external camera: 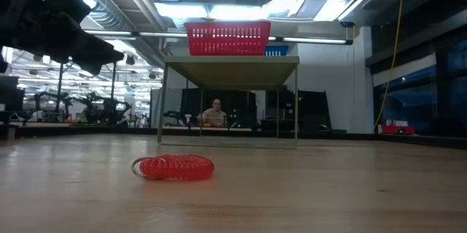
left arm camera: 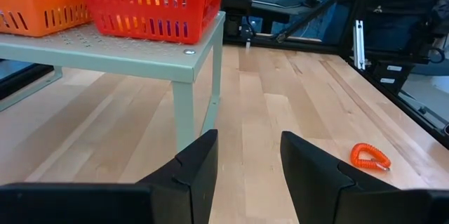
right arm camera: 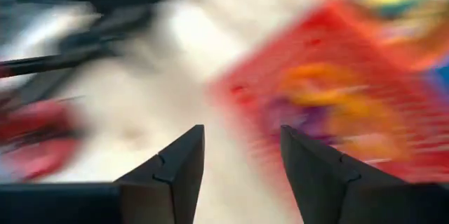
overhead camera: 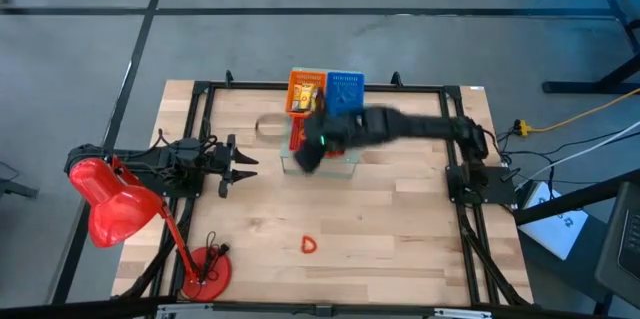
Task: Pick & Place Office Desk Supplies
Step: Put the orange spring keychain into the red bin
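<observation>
No writing can be read anywhere on the supplies or baskets.

Nearest the front edge of the wooden table [overhead camera: 400, 229] lies an orange coiled loop [overhead camera: 308, 246], a springy plastic spiral closed into a ring; it sits well in front of the small grey perforated shelf [left arm camera: 133, 45] and apart from both arms. In the low view it shows as a ribbed red-orange coil [external camera: 174, 167] flat on the boards.

The left gripper [overhead camera: 243, 167] waits to the shelf's left, its 2 dark fingers parted with nothing between them.

On the shelf stand 3 mesh baskets: red basket [left arm camera: 151, 3], orange basket [overhead camera: 306, 91], blue basket [overhead camera: 346, 89]. The right gripper [overhead camera: 305, 156] hangs over the red one, fingers spread and empty; blurred yellow-orange and purple pieces [right arm camera: 316, 97] lie inside the basket.
</observation>
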